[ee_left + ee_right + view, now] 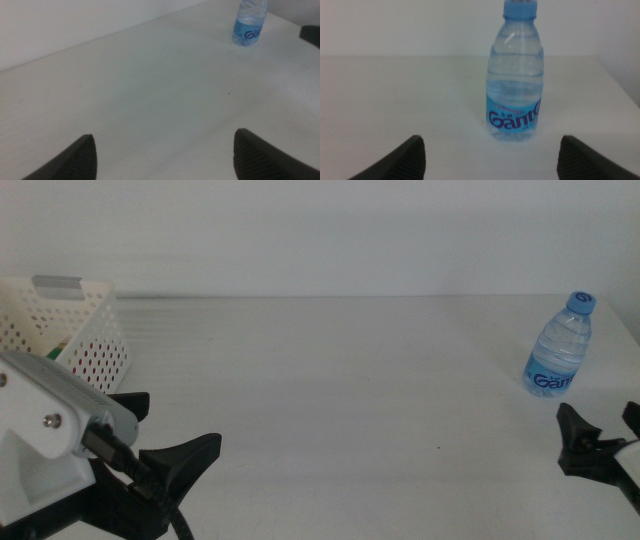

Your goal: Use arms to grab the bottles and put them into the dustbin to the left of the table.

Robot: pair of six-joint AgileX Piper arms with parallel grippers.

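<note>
I see one water bottle (560,346) upright near surface (330,380) right edge. Right end effector (600,435) released, just before it. Left end effector (165,440) released beside dustbin (95,340). One bottle left, I judge.

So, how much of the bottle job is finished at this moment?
Something green shows inside the dustbin; what it is I cannot tell. Nothing is held: left gripper and right gripper are open. The water bottle stands on the table, uncollected.
</note>
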